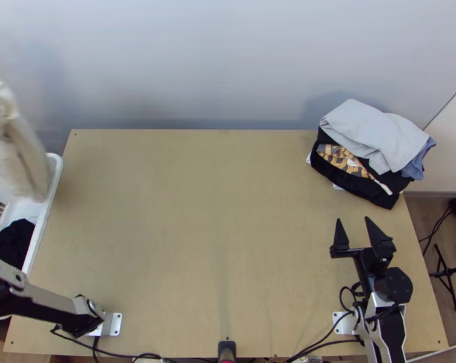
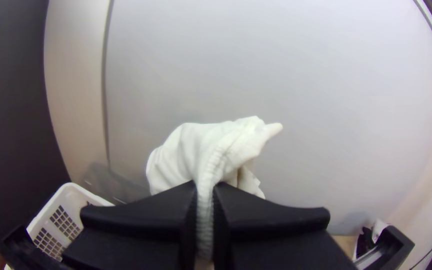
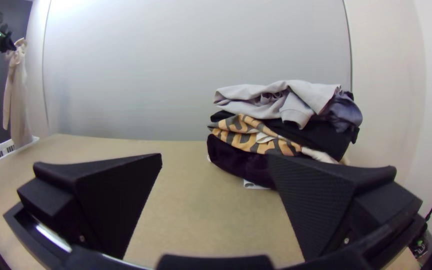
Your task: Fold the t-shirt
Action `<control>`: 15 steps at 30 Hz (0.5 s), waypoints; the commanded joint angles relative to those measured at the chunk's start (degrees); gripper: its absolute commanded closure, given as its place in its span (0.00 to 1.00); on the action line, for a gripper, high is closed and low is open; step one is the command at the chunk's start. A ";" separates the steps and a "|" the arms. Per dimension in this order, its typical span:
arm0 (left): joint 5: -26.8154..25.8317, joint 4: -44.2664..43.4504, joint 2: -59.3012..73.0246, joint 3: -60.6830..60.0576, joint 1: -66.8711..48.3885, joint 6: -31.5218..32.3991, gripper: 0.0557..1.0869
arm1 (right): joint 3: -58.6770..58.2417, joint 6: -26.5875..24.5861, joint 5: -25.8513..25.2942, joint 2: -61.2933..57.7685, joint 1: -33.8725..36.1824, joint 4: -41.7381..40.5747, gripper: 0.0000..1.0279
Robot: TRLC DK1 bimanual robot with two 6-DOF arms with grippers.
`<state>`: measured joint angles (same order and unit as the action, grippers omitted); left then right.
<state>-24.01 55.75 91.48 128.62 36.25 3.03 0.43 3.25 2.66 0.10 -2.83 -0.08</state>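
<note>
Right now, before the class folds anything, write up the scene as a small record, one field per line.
garment: pale shirt
garment state: pinched and bunched at the grip, hanging unfolded
garment place: in the air over the white basket
left gripper: shut on the shirt
right gripper: open, holding nothing
basket contents: dark cloth
table: pile of clothes at far right corner

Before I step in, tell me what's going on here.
The robot's left hand grips a white t-shirt, which hangs bunched near the white laundry basket at the left edge of the table, not yet laid out or folded. The right hand is open and empty, near a pile of clothes by the far right corner.
</note>
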 commanded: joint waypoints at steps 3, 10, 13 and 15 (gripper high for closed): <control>4.76 7.18 -6.23 -2.58 -21.31 4.44 0.97 | 0.01 0.01 -0.02 -0.01 0.02 -0.01 0.04; 13.55 13.07 -7.90 -6.89 -42.14 5.76 0.97 | 0.01 0.01 -0.02 -0.01 0.02 -0.01 0.04; 18.56 12.28 -9.83 -15.15 -53.65 5.67 0.97 | 0.01 0.01 -0.02 -0.01 0.02 -0.01 0.04; 20.41 9.64 -10.80 -22.53 -59.72 5.41 0.97 | 0.01 0.01 -0.02 -0.01 0.02 -0.01 0.04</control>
<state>-11.07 66.54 83.79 120.01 -2.76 8.19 0.43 3.25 2.63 0.10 -2.79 -0.08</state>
